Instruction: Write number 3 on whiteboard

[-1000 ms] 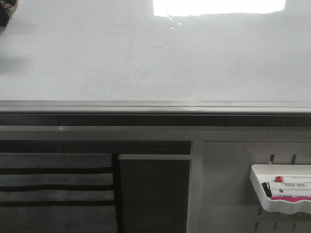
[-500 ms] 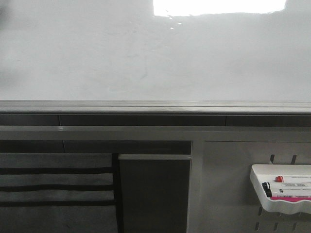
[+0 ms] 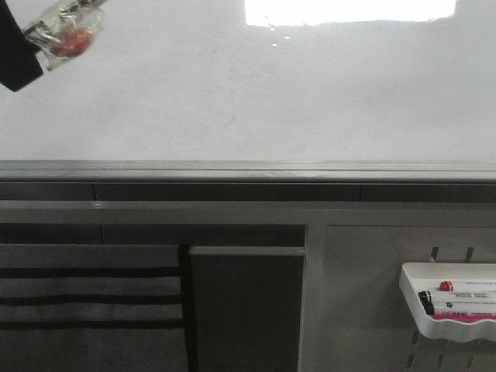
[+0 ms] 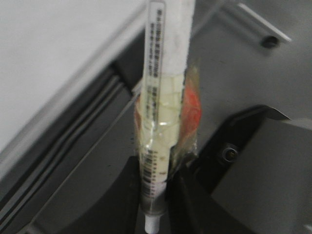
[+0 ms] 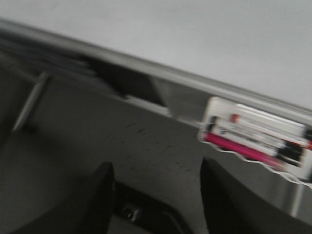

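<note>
The whiteboard fills the upper front view, glossy white with faint smudges and a bright reflection at the top. No number 3 or other ink shows on it. My left gripper is at the board's upper left, shut on a white marker wrapped in clear tape with a red piece. In the left wrist view the gripper has both fingers against the marker, with the whiteboard beside it. My right gripper is open and empty, below the whiteboard; it is outside the front view.
A grey metal rim runs along the board's lower edge. A small white marker tray with several markers hangs on the pegboard at lower right, and shows in the right wrist view. A dark panel sits below centre.
My left gripper with the taped marker has come into the front view at the board's upper left; half a second ago it was out of view. The board is unchanged.
</note>
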Motion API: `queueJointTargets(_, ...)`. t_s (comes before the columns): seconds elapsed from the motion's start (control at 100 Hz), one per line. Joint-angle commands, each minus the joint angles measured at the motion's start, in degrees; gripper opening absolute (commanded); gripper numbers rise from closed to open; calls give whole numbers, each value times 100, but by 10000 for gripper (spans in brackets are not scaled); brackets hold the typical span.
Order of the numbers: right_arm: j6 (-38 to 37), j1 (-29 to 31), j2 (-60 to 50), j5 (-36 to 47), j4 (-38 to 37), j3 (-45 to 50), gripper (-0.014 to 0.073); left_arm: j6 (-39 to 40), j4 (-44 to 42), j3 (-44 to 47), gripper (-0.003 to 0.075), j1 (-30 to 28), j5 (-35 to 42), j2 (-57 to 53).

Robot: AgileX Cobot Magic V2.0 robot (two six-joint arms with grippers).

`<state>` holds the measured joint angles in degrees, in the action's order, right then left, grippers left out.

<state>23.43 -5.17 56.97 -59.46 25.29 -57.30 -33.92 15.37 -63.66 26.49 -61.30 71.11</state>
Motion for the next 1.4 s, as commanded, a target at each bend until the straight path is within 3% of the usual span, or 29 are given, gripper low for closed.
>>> queueJointTargets(0.0, 1264, -30, 337, -403, 1299, -393, 344, -889, 967, -209, 39, 306, -179, -166)
queueJointTargets(0.15, 2744, -375, 838, -1018, 1988, -547, 344, -1747, 1814, -209, 39, 567, -168, -166)
queueJointTargets(0.5, 5180, -1861, 960, -552, 2272, -552, 344, -2631, 2093, -209, 39, 1298, -72, -166)
queueJointTargets(0.75, 5228, -2445, 960, -337, 2512, -885, 344, -2631, 2093, -209, 39, 1617, -60, -166)
queueJointTargets(1.19, 4544, -2470, 960, -684, 2364, -1211, 344, -2609, 2093, -209, 39, 1631, 5, -166)
queueJointTargets(1.39, 3851, -2775, 978, -689, 1518, -1459, 344, -2575, 2093, -209, 39, 1631, 72, -166)
